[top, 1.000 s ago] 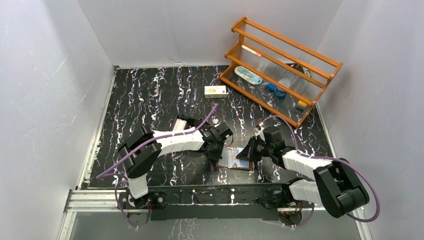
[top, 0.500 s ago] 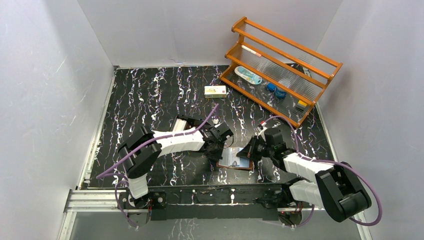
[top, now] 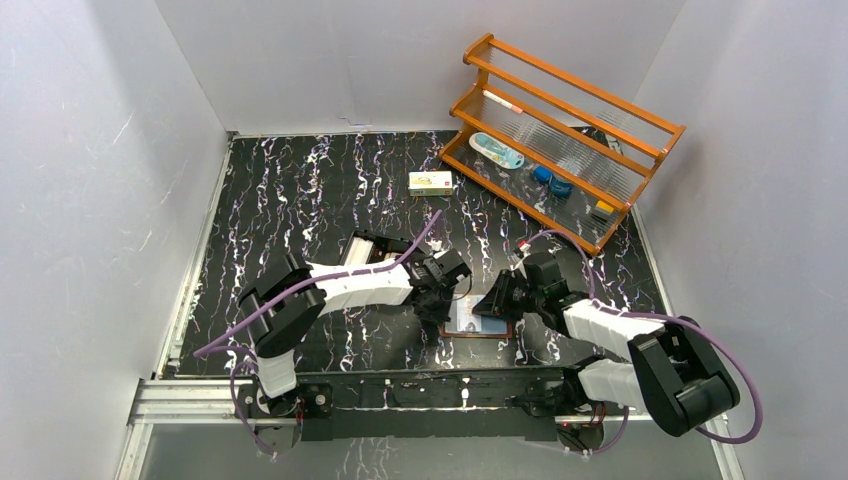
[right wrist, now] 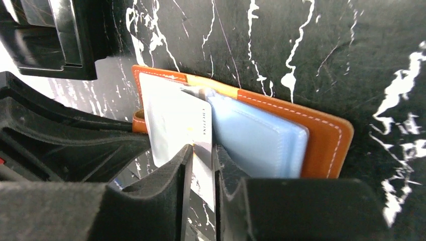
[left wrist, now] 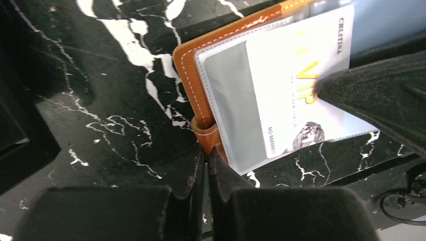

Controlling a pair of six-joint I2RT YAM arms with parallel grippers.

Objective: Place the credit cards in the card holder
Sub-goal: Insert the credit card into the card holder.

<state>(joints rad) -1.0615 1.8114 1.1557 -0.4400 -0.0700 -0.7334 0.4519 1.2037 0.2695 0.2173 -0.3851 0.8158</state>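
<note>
The brown card holder lies open on the black marbled table between both arms. A white credit card with gold lettering sits partway in one of its clear pockets, short of the pocket's inner end. My left gripper is shut on the holder's brown snap tab. My right gripper stands over the card's outer end with its jaws a little apart, the card lying in the gap between them. To the right, light blue pockets fan over the holder's brown cover.
A black tray lies just behind the left arm. A white-and-yellow small carton lies further back. A wooden rack holding small items fills the back right corner. White walls enclose the table on three sides.
The right gripper's jaws have parted from the white card, which they pinched a second ago. The left gripper stays shut on the snap tab.
</note>
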